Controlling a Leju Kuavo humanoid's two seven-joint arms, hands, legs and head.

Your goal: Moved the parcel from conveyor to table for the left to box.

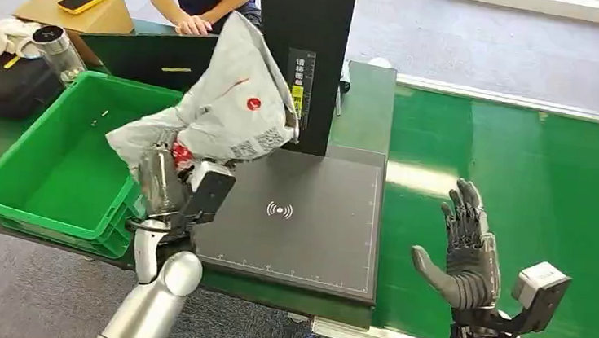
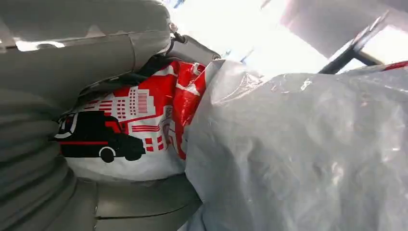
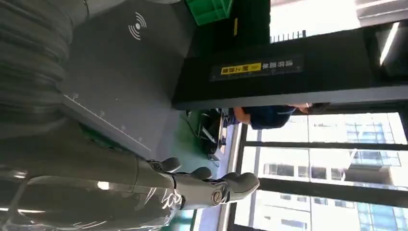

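One parcel [image 1: 232, 102], grey poly bag with red print, is clamped in the left robot hand [image 1: 171, 181] and held up off the bench [image 1: 367, 101], above the far-left corner of the scan pad [image 1: 307, 235], just at 3 o'clock of the green bin [image 1: 50, 172]. Right robot hand [image 1: 465, 249] holds nothing, fingers apart, upright over the green conveyor [image 1: 557, 183] at 3 o'clock of the pad. Judgement: conveyor-to-bench transfer looks done; boxing is left, with the parcel not yet released into the bin.
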